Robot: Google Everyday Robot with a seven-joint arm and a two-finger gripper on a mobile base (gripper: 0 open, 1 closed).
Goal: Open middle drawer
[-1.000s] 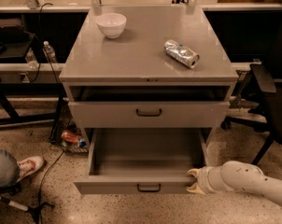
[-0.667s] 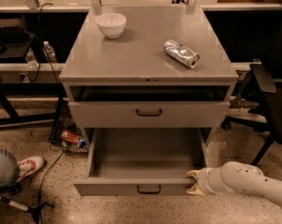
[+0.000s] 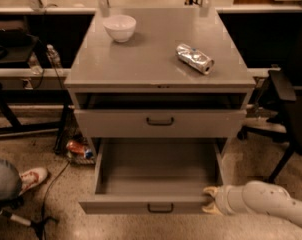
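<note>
In the camera view almost nothing differs from a second ago. The middle drawer [image 3: 156,176], a wide grey metal drawer with a low front and a small dark centre handle, stands pulled well out toward the near side, slightly farther than before, its bare inside showing. The gripper [image 3: 210,200], on a cream-coloured arm reaching in from the right, sits slightly nearer than it was, at the right end of the drawer's front. Its pale fingers [image 3: 209,189] look apart, one on the far side of that end and one on the near side; whether they press the metal I cannot tell. Above, the other grey drawer front [image 3: 159,123] has a dark gap over it. On the cabinet's grey surface [image 3: 156,69] the white bowl [image 3: 119,27] at far left and the crumpled silver can [image 3: 194,58] to the right have not shifted. The small change suggests the pull is nearly over and the task as good as done; likely only letting go remains.
</note>
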